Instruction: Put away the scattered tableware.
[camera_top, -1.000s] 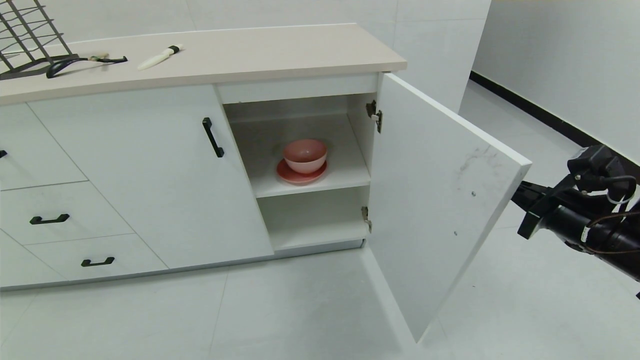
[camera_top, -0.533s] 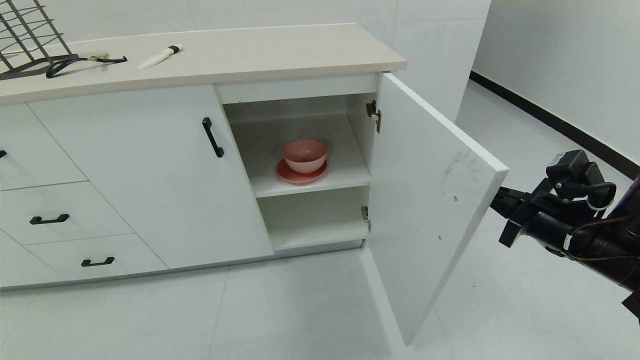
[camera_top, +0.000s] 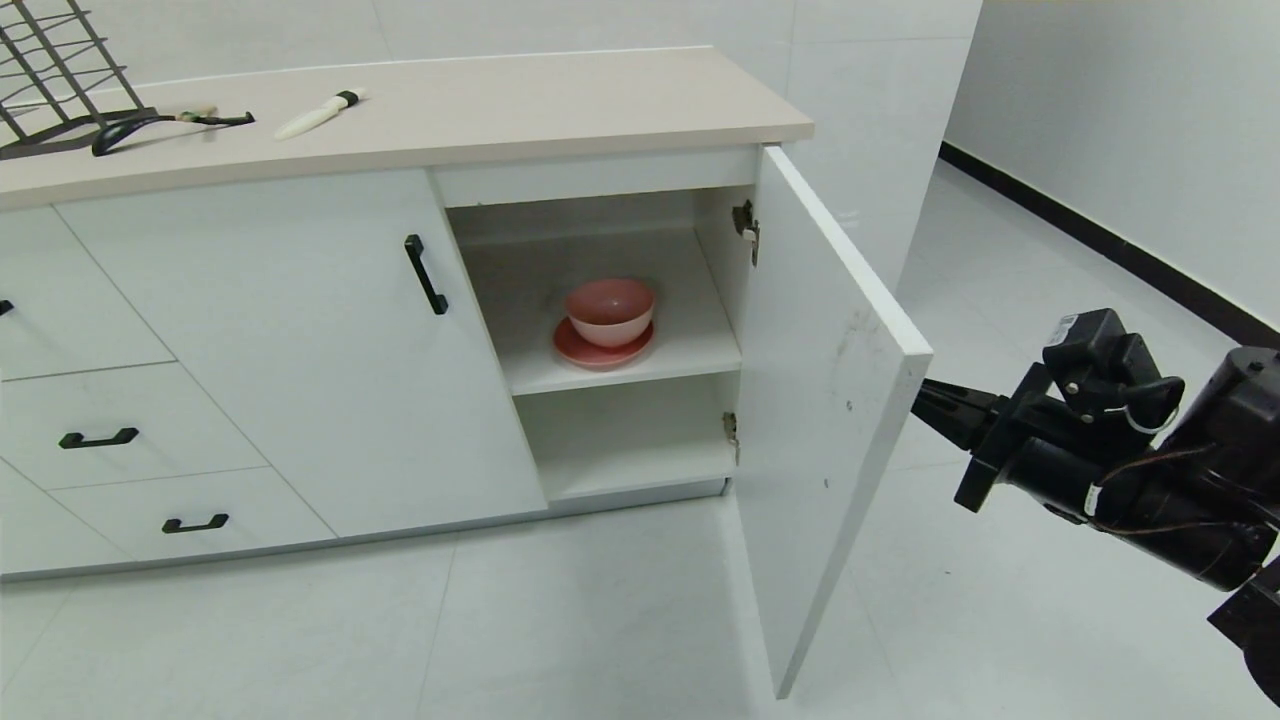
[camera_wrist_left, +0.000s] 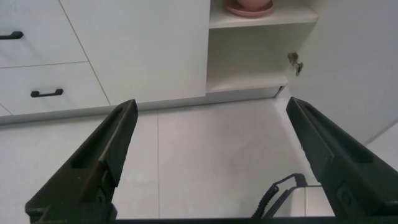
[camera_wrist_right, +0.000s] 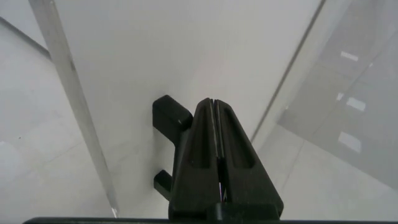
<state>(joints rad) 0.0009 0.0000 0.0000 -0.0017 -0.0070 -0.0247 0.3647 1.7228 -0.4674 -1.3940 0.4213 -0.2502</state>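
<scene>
right pincer (camera_wrist_right: 212, 112) pressed together at the outer face of the open cabinet door (camera_top: 820, 400), beside its handle (camera_wrist_right: 171, 115) | pink bowl (camera_top: 610, 308) on plate (camera_top: 600, 354), upper shelf (camera_top: 690, 362), left of that pincer | left pincer (camera_wrist_left: 211, 106) spread over floor (camera_wrist_left: 205, 162)

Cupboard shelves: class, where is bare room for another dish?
The lower shelf is bare throughout. On the upper shelf, the bowl on its plate crowds the front middle; bare strips lie beside and behind them.
</scene>
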